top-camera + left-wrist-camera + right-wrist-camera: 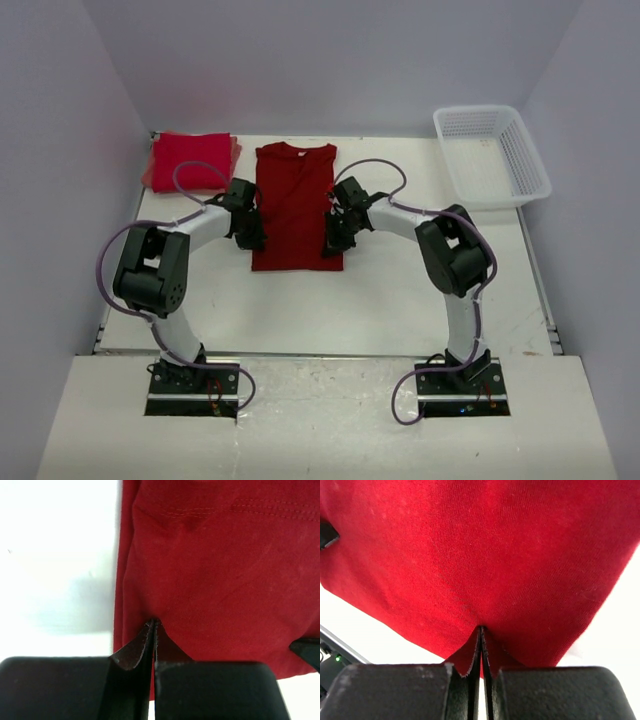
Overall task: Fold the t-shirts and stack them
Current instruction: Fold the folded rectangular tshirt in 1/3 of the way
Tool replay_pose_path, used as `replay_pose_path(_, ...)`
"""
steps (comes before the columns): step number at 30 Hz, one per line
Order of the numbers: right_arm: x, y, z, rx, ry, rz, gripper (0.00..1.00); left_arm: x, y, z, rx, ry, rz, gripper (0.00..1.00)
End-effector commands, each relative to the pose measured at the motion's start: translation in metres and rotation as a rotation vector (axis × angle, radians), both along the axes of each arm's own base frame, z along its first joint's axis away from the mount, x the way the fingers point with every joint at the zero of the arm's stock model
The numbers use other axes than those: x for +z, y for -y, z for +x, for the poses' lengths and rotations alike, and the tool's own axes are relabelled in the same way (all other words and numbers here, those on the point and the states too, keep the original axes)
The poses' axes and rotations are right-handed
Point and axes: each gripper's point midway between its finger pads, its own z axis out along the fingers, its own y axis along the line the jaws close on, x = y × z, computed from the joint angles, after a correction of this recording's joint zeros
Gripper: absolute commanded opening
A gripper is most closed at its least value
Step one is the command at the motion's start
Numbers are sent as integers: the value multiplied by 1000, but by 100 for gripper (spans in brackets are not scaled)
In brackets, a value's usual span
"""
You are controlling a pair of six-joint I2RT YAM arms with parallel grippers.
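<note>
At the far left of the table (pixel 400 300) you have a folded pile of bright red t-shirts (pixel 192 160). Your left gripper (pixel 154 625) is squeezed tight on the left edge of the dark red t-shirt (pixel 296 200), which lies flat in the middle, and your right gripper (pixel 481 630) is squeezed tight on its right edge. The white basket (pixel 492 155) sits at the far right.
</note>
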Motion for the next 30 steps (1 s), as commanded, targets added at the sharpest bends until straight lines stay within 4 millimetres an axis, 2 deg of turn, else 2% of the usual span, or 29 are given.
replay_pose_path(1,-36,38,-30,-44,-49,-161,0,-8,-4,-34,4,-60,47,0)
replay_pose_path(3,-40,44,-38,-53,-57,-168,0,-9,-2,-41,-1,-61,49,0)
replay_pose_path(4,-44,50,-49,-54,-72,-178,0,-9,-1,-45,0,-55,71,0)
replay_pose_path(6,-43,50,-58,-56,-71,-162,0,-12,0,-56,-7,-62,80,0)
replay_pose_path(7,-49,56,-70,-55,-91,-175,0,-12,6,-61,-22,-65,80,0)
replay_pose_path(8,-42,55,-73,-56,-75,-163,0,-14,7,-69,-26,-76,81,0)
replay_pose_path(10,-47,63,-89,-64,-82,-176,0,-14,14,-79,-45,-80,80,0)
replay_pose_path(12,-38,61,-95,-72,-60,-147,0,-15,17,-91,-48,-87,74,0)
replay_pose_path(13,-42,68,-106,-74,-79,-157,0,-15,17,-101,-42,-88,69,0)
replay_pose_path(14,-36,66,-108,-88,-63,-138,0,-14,18,-104,-40,-85,63,0)
replay_pose_path(16,-41,75,-123,-93,-75,-149,0,-13,18,-114,-36,-88,47,0)
replay_pose_path(22,-37,88,-150,-130,-55,-139,0,-3,21,-136,-51,-66,13,0)
replay_pose_path(30,-28,94,-195,-155,-46,-92,0,12,24,-158,-63,-30,-22,0)
